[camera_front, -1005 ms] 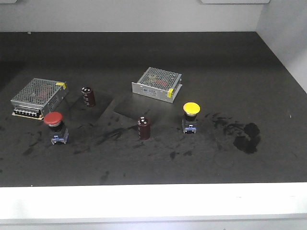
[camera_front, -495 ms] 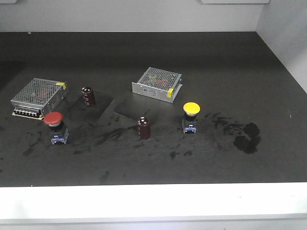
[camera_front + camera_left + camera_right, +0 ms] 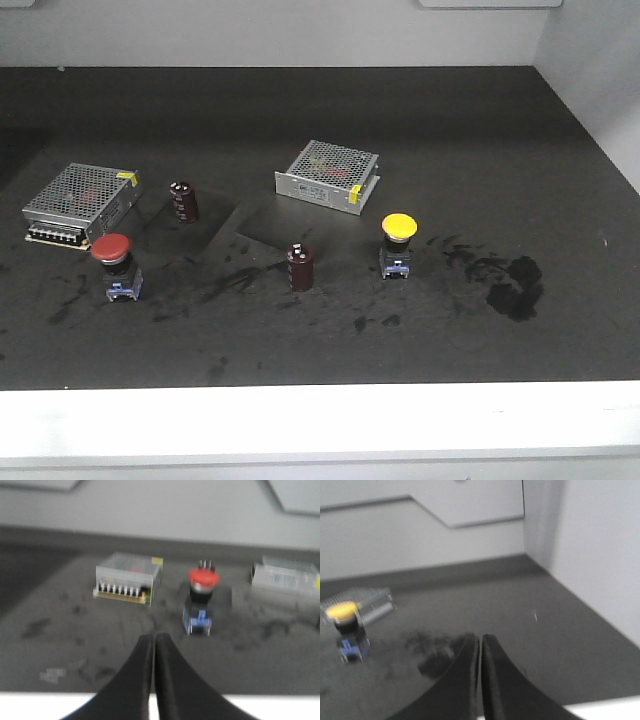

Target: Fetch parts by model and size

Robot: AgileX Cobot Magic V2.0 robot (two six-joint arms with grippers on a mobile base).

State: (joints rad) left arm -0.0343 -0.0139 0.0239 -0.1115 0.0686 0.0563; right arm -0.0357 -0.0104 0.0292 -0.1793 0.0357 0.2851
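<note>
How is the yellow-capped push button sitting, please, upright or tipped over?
Upright: the yellow-capped push button stands on its blue-grey base with the cap on top.

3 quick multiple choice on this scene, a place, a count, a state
1. The red-capped switch stands: A) just before the metal box with the terminal strip; B) against the back wall; C) on the white ledge.
2. Dark-brown capacitors: A) one; B) two; C) four.
3. The left gripper is: A) wide open; B) shut on the switch; C) shut, empty.
Answers: A, it is by that box's near edge; B, two cylinders show; C, its fingers meet short of the switch.
</note>
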